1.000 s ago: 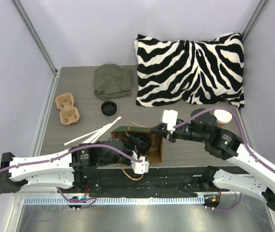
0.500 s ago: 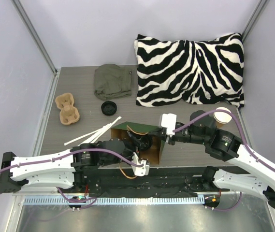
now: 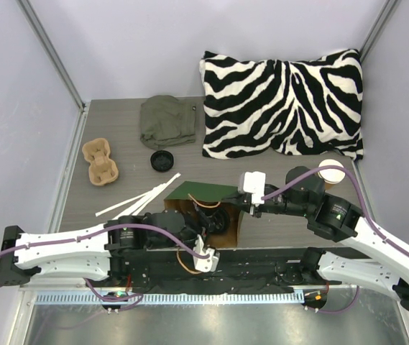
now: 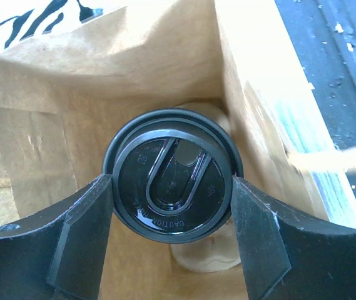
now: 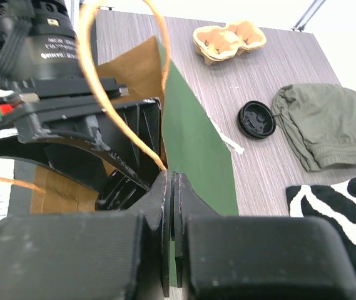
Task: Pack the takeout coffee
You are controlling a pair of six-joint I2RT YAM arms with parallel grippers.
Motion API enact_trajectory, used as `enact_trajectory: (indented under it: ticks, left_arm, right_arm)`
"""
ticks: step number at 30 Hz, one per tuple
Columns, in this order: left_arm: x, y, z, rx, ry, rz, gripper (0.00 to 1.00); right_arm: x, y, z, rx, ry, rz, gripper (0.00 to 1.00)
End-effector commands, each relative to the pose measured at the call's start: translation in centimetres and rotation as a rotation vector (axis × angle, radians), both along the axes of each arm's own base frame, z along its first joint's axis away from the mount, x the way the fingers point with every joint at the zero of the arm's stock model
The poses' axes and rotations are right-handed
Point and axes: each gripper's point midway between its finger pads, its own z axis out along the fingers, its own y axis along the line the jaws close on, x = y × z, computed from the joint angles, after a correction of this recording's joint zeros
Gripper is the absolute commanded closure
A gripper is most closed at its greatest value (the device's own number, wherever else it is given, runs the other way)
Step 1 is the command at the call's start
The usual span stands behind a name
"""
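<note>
Coffee first: the takeout coffee (image 4: 171, 184) sits inside the paper bag (image 4: 52, 125), at the centre of the left wrist view, with its black lid facing the camera. The left gripper (image 4: 170, 190) clasps it, a finger (image 4: 81, 231) pressed against each side of the lid's rim and the jaws set wide around it. The bag shows in the lower middle of the top view, green outside and brown within. The right gripper (image 5: 171, 200) is closed, pinching the bag's green wall at the mouth, which holds it open.

The cup is likely light if empty and heavier and sloshing if filled; I cannot tell which. Its kraft-paper wall looks soft and would buckle under a hard squeeze, and the plastic lid looks slick and could pop off. The stiffest hold is probably just under the rolled rim, where lid and rim brace the wall. It should be set down upright.
</note>
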Motion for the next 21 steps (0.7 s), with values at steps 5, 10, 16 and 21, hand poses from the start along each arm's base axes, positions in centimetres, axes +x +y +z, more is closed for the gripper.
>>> enact_trajectory:
  ticks: [5,10,16,21]
  left_arm:
    - [1.6,-1.5,2.1,-0.073,0.044,0.130,0.96]
    - [2.7,-1.7,2.7,-0.119,0.058,0.212,0.97]
    - [1.7,-1.4,1.9,-0.101,0.057,0.149,0.97]
    - [1.3,-1.3,1.6,-0.097,0.067,0.130,0.97]
  right_arm:
    - [-1.9,0.1,1.2,0.032,-0.110,0.107,0.99]
    - [-2.1,0.5,0.8,0.027,-0.101,0.119,0.99]
    - [-0.1,0.9,1.1,0.025,-0.014,-0.005,0.68]
    - [0.3,0.7,1.6,0.004,-0.009,-0.021,0.43]
